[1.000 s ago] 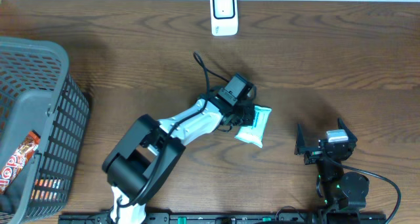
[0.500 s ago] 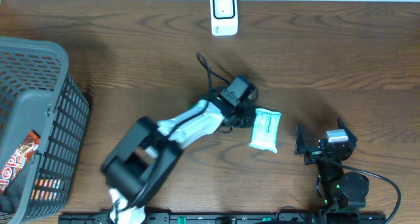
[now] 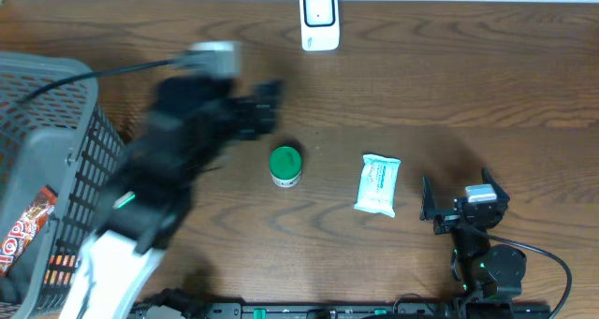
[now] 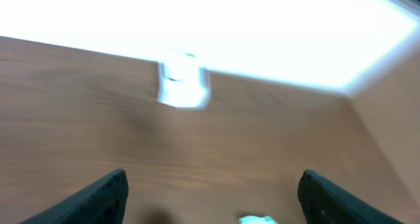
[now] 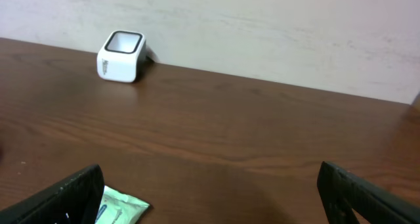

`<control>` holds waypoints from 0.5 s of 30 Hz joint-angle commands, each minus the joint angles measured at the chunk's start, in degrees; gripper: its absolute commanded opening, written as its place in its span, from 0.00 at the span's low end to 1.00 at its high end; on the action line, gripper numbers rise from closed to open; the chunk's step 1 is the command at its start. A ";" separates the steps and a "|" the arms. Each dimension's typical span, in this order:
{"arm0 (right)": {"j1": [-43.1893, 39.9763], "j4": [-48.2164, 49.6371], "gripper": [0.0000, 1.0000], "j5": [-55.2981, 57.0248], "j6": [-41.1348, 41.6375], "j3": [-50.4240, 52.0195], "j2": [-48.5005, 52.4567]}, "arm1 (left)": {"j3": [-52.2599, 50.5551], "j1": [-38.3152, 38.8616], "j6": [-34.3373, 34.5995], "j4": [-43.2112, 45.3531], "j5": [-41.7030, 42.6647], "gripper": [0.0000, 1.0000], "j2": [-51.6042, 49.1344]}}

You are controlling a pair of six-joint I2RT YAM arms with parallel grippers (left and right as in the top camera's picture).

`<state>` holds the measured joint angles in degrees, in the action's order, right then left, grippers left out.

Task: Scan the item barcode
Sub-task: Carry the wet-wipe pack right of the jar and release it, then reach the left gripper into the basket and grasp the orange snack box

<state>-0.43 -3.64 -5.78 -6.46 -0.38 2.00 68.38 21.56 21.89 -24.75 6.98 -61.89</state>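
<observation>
**Wipes pack [image 3: 378, 185] flat on the desk [image 3: 468, 94], well apart from the scanner [image 3: 319, 20]**

We saw the left pincer [image 4: 213, 198] and the right pincer [image 5: 213, 194] both wide and empty. We judged that a careless grasp could cover the barcode or knock the green-lidded jar [image 3: 285, 165] nearby.

Surface [image 3: 468, 85]: dark wood grain, smooth, low satin sheen. Scanner [image 3: 319, 20]: white moulded plastic, glossy, with a dark window. Wipes pack [image 3: 378, 184]: soft plastic film, slight shine. Tub lid [image 3: 285, 160]: green plastic, smooth. Basket [image 3: 47, 160]: grey plastic mesh, matt. Right hand [image 3: 465, 199] fingers [image 5: 72, 198]: black plastic, matt. Wall [image 5: 262, 27]: matt paint.
</observation>
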 commanded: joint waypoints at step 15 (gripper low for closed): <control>0.90 -0.20 0.99 -0.11 0.63 0.07 -0.11 | 1.07 -66.69 17.53 -18.36 -0.07 0.85 5.92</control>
<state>-0.43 -3.62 -5.76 -6.46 -0.38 2.00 68.60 -36.67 33.85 -41.65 -1.45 -52.14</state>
